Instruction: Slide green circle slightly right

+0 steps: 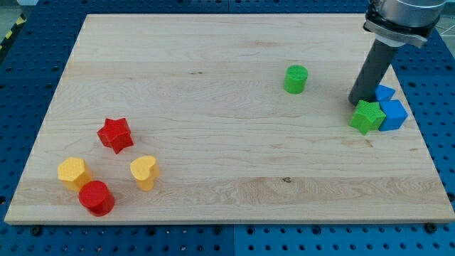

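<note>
My tip [357, 100], a bare rod with no fingers to part or close, stands near the worktop's [213, 163] right edge, touching the green star [367, 116] beside the blue blocks [389, 108]. The green circle [296, 79] sits apart, toward the left. Approach step: the tip must next round to the circle's left side.

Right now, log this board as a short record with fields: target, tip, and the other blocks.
target: green circle, upper middle-right, standing alone
tip: my tip, to the view's right of the green circle, apart from it, just above the green star
right cluster: green star touching blue cube; another blue block behind
lower left: red star, yellow hexagon, yellow heart, red circle
</note>
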{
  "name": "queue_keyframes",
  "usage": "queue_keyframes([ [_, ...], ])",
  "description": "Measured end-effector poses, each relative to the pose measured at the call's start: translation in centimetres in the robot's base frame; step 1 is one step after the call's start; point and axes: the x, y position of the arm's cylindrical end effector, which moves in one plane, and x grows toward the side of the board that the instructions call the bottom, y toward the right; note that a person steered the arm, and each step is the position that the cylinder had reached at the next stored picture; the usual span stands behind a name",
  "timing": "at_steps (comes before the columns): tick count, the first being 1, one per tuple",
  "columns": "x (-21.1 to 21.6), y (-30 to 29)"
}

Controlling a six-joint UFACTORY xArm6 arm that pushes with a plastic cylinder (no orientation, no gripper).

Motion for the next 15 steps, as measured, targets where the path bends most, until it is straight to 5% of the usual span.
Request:
queue_keyframes([
  [4,0.0,-14.5],
  [5,-2.9,-16.1],
  [7,-6.6,-11.5],
  [15,-4.8,-9.0],
])
